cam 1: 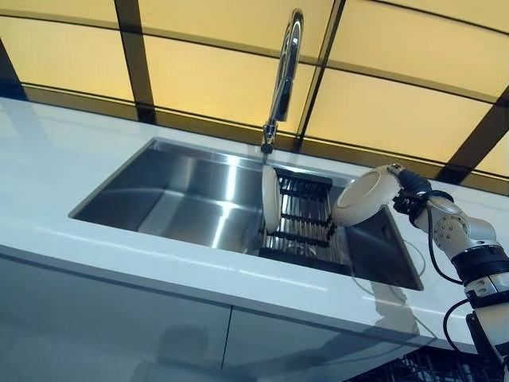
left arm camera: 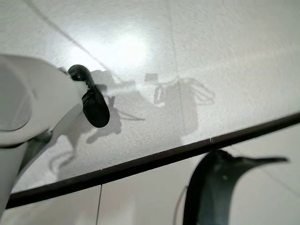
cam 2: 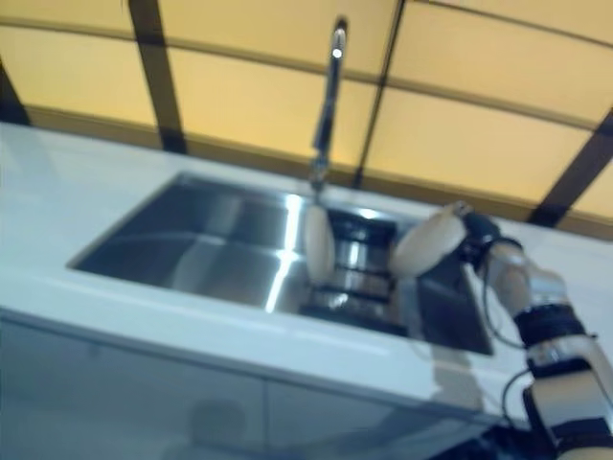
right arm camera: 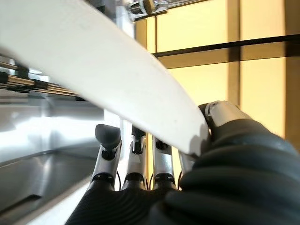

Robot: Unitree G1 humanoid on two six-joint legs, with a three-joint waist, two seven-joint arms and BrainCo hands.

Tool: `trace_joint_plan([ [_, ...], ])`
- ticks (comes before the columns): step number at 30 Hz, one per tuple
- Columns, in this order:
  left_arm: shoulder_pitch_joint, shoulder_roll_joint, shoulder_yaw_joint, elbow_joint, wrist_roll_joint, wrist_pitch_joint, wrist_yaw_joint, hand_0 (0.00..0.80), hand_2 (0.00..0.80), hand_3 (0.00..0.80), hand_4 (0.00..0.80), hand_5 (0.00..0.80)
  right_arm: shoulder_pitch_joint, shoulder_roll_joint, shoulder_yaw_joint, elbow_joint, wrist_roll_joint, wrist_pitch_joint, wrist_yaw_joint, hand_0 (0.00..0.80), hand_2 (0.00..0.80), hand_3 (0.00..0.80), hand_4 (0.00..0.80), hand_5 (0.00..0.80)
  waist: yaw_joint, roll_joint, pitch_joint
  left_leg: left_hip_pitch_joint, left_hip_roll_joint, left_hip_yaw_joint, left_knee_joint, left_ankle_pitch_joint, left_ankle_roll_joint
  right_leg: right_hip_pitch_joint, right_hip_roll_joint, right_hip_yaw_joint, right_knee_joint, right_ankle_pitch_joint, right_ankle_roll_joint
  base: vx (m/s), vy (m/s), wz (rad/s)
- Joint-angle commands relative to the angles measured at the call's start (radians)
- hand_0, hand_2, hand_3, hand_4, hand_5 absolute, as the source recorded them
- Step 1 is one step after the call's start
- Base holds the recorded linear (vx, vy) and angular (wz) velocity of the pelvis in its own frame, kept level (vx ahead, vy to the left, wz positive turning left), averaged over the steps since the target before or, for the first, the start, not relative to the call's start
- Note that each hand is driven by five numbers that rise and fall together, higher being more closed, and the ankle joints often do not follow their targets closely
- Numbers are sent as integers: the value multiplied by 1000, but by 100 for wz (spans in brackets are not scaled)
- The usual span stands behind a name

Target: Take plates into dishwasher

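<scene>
My right hand (cam 1: pixel 415 196) is shut on a white plate (cam 1: pixel 366 196) and holds it tilted above the right part of the sink (cam 1: pixel 175 199). In the right wrist view the fingers (right arm camera: pixel 108 140) lie under the plate (right arm camera: pixel 93 70) and the thumb presses on its rim. A second white plate (cam 1: pixel 271 199) stands on edge in a black rack (cam 1: pixel 308 216) inside the sink, just left of the held plate. My left hand shows only in the left wrist view.
A tall chrome faucet (cam 1: pixel 284 72) rises behind the sink, above the rack. A white countertop (cam 1: pixel 48 159) surrounds the sink. Yellow panels with dark frames stand behind. A dark wire grid (cam 1: pixel 421 370) shows below the counter's front edge at lower right.
</scene>
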Motion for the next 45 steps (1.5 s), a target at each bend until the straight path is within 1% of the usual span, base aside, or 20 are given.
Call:
trace_joint_plan([
  [1,-10,2,-20,60,32,-25,-3,0,0,0,0,0,-136,-97,48,-27,-30,-72,8,800,800,800,800,800,13,-15,-64,55,-6,21,6,-128,16,27,-43,9,16,-26,103,-12,-2,-5],
  [9,-14,-2,-23,70,38,-24,-4,0,0,0,0,0,-187,-132,98,-24,-115,-65,34,800,800,800,800,800,7,-29,-96,73,-3,29,9,-135,15,41,-35,16,16,-31,100,-8,1,-4],
  [14,-18,-5,-18,80,39,-34,-9,0,0,0,0,0,-226,-160,144,-23,-174,-71,36,800,800,800,800,800,-4,-37,-114,79,-1,39,25,-145,15,44,-27,32,16,-36,92,-39,10,-3],
  [16,-20,-11,-12,84,29,-42,0,0,0,0,0,0,-248,-174,173,-22,-202,-85,61,800,800,800,800,800,-5,-40,-116,71,-14,-6,82,-176,23,43,-19,81,30,-48,78,-88,72,-12],
  [17,-22,-12,-3,83,18,-47,8,0,0,0,0,0,-254,-176,179,-26,-220,-83,79,800,800,800,800,800,-4,-47,-119,55,-24,-43,124,-190,24,33,-24,105,38,-44,75,-99,87,-25],
  [19,-25,-15,13,82,5,-53,14,0,0,0,0,0,-266,-178,192,-27,-225,-86,115,800,800,800,800,800,2,-53,-116,38,-39,-95,177,-209,27,25,-31,133,49,-38,74,-97,88,-49],
  [21,-26,-17,19,78,6,-52,12,0,0,0,0,0,-272,-179,196,-28,-227,-87,125,800,800,800,800,800,5,-51,-114,35,-44,-110,184,-213,29,23,-32,144,53,-35,76,-78,95,-82],
  [22,-32,-17,23,66,25,-43,3,0,0,0,0,0,-276,-184,195,-33,-216,-86,119,800,800,800,800,800,5,-44,-112,40,-47,-109,169,-208,33,19,-33,150,60,-31,81,-109,157,-82],
  [23,-40,-15,22,58,32,-35,-5,0,0,0,0,0,-267,-191,181,-46,-219,-77,109,800,800,800,800,800,-4,-37,-112,48,-43,-97,149,-201,36,10,-36,153,72,-27,89,-156,216,-76],
  [24,-53,-8,16,53,37,-21,-20,0,0,0,0,0,-248,-204,159,-71,-222,-51,95,800,800,800,800,800,-21,-28,-112,59,-38,-74,126,-193,41,-11,-45,153,96,-19,105,-138,168,-33],
  [26,-58,0,7,53,35,-7,-33,0,0,0,0,0,-221,-214,137,-89,-230,-41,89,800,800,800,800,800,-31,-27,-111,60,-37,-64,123,-193,45,-34,-54,159,114,-8,118,-134,102,-11],
  [27,-59,8,6,63,35,-8,-38,0,0,0,0,0,-202,-226,123,-88,-237,-49,101,800,800,800,800,800,-41,-29,-109,63,-38,-52,119,-197,48,-57,-65,156,118,15,133,-147,69,-6],
  [32,-63,20,13,69,25,-12,-55,0,0,0,0,0,-177,-260,102,-100,-236,-44,107,800,800,800,800,800,-58,-25,-108,65,-49,-41,122,-208,51,-84,-81,165,107,55,148,-104,68,-30],
  [34,-59,22,9,77,55,-19,-74,0,0,0,0,0,-158,-293,88,-102,-226,-26,97,800,800,800,800,800,-75,-19,-110,63,-51,-20,132,-216,50,-101,-92,171,104,78,151,-94,149,-16],
  [35,-57,24,3,80,70,-19,-80,0,0,0,0,0,-145,-306,79,-99,-228,-23,97,800,800,800,800,800,-81,-15,-112,64,-51,-14,129,-214,47,-109,-94,169,93,91,154,-57,136,-15],
  [37,-52,29,-4,73,80,-7,-76,0,0,0,0,0,-114,-323,53,-95,-235,-20,110,800,800,800,800,800,-90,-7,-107,78,-45,1,107,-201,41,-152,-99,139,101,123,165,-72,84,-24],
  [39,-51,39,-7,63,71,6,-68,0,0,0,0,0,-103,-334,42,-95,-243,-14,122,800,800,800,800,800,-94,1,-103,80,-37,30,86,-186,47,-169,-90,113,166,108,158,-138,73,-53],
  [41,-53,41,-8,63,69,9,-67,0,0,0,0,0,-105,-339,45,-96,-241,-12,118,800,800,800,800,800,-94,6,-104,75,-35,41,85,-182,51,-166,-85,111,197,94,151,-109,32,-71],
  [43,-54,45,-4,66,70,12,-63,0,0,0,0,0,-102,-354,42,-95,-233,-15,120,800,800,800,800,800,-90,17,-110,52,-24,76,88,-174,61,-133,-75,88,267,41,130,-174,32,-28],
  [45,-51,52,3,77,56,11,-53,0,0,0,0,0,-94,-371,31,-88,-224,-22,128,800,800,800,800,800,-78,17,-124,22,-23,90,103,-181,69,-73,-68,85,314,-17,116,-180,8,-37],
])
